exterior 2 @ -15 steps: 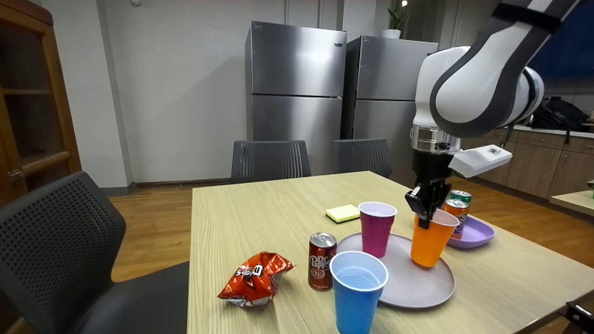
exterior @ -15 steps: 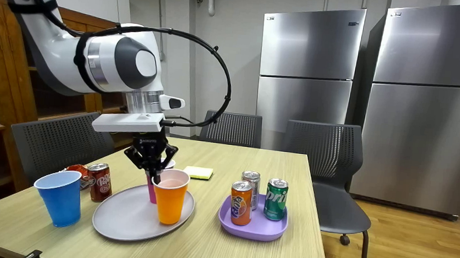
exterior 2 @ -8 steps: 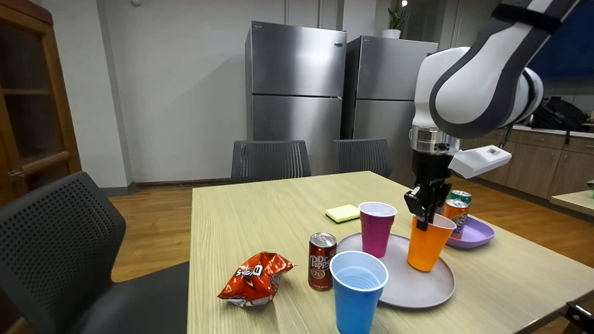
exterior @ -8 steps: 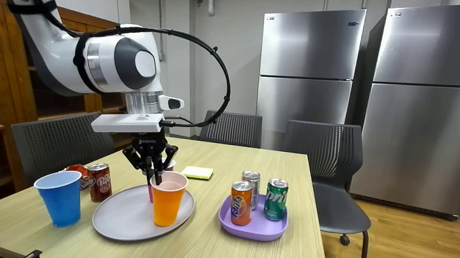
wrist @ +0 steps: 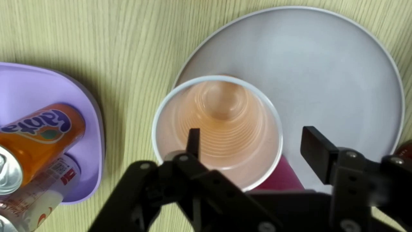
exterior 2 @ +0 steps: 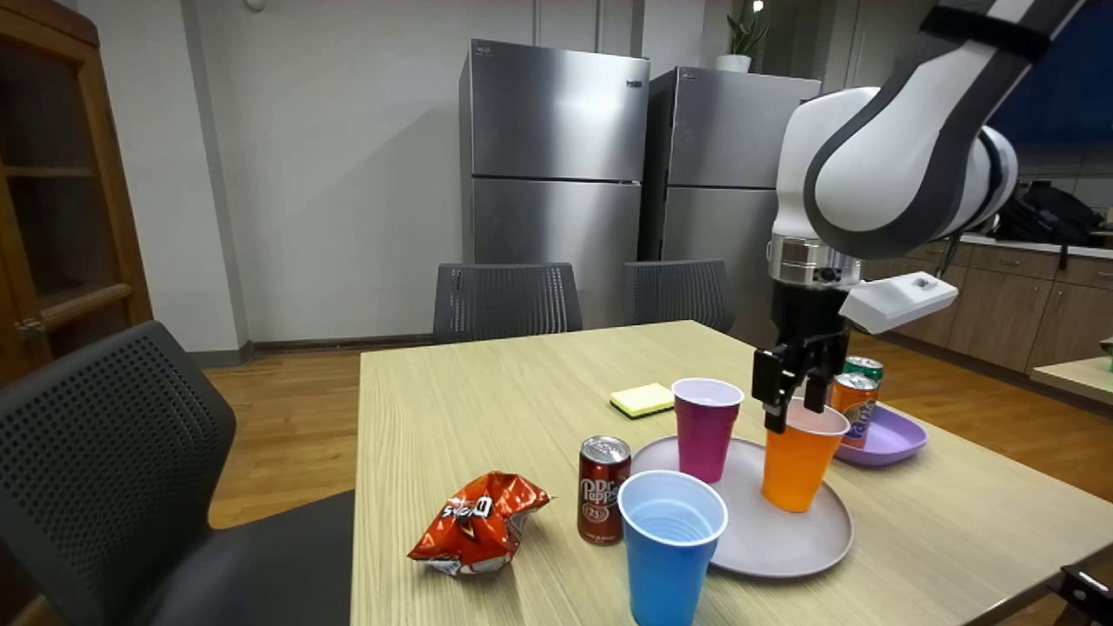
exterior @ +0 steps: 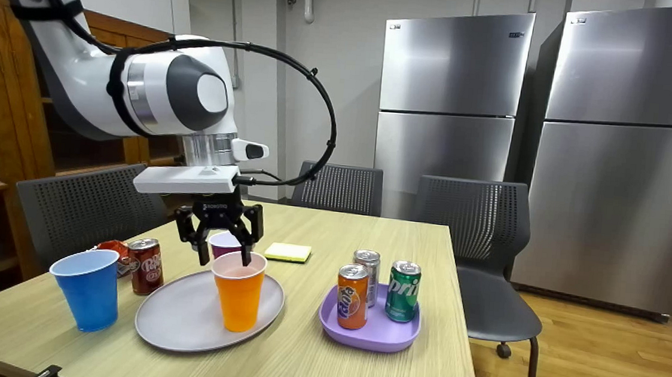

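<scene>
Cup (exterior 2: pixel 796 469), orange, stands on the grey plate (exterior 2: pixel 787 552). My hand (exterior: pixel 224 259) is spread wide, gripping nothing: one finger over the cup's mouth, the other outside its rim. Nearby, the magenta cup (exterior 2: pixel 704 435) shares the plate.

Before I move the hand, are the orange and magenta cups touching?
Apart. In an exterior view, the orange cup stands clear of the magenta cup, with a strip of the gray plate showing between them.
</scene>
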Robot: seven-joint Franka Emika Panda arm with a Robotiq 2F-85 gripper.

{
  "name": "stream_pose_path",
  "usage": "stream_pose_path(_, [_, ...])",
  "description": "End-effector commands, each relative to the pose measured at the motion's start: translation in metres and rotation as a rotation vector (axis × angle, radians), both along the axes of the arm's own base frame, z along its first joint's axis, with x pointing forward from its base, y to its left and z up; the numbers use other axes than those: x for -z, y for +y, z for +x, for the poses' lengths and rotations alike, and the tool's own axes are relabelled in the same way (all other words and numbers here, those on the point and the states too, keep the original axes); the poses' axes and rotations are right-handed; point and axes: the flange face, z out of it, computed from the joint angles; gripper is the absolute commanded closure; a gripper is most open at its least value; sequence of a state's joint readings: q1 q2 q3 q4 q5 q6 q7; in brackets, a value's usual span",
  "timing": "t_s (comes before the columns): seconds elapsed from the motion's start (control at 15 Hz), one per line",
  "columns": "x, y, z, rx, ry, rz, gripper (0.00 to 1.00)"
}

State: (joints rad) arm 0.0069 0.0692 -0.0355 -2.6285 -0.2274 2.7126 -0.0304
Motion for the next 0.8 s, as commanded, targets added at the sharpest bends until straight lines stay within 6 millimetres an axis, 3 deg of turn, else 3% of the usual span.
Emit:
stream_pose_path(0.0, [-0.012, 0.004, -0.001, -0.016, -0.025, 0.022, 0.00])
stream_pose_path(0.73, [-0.051, 0.021, -0.021, -0.071, -0.093, 0.090, 0.00])
